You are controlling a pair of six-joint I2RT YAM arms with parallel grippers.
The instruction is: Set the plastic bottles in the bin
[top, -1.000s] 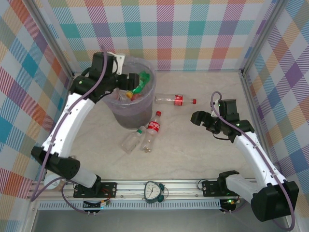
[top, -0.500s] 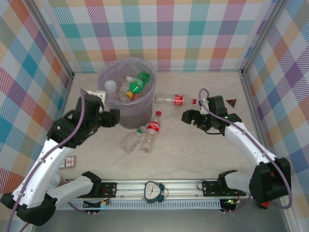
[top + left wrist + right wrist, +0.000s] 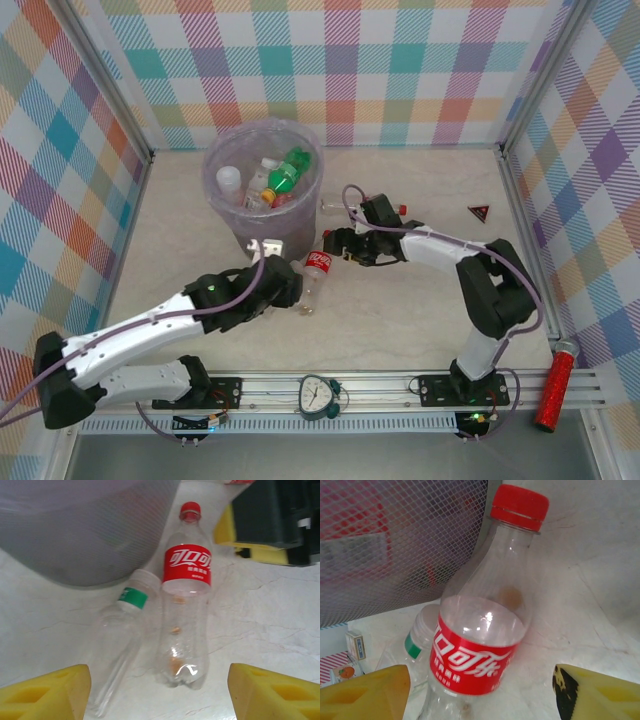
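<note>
Bin (image 3: 222,152): stands at the back left of your surface (image 3: 420,310), lined with a lilac bag. Several plastic bottles lie inside it, among them a green one (image 3: 293,165) and a white-capped one (image 3: 228,180).
Left gripper (image 3: 292,290): well above the surface just in front of the bin. Your jaws are spread wide and grip nothing.
Green-banded bottle (image 3: 120,640): clear with a pale cap, lying on the surface below your left pads (image 3: 45,692), its cap toward the bin.
Red-labelled bottle (image 3: 315,270): lies beside the green-banded one, its red cap close to the bin wall.
Right gripper (image 3: 335,248): at this bottle's cap end. Your jaws are open on either side of it and are not clamped.
Third bottle (image 3: 335,205): lies behind your right arm, partly hidden.
Red glittery cylinder (image 3: 552,385): at the near right edge.
</note>
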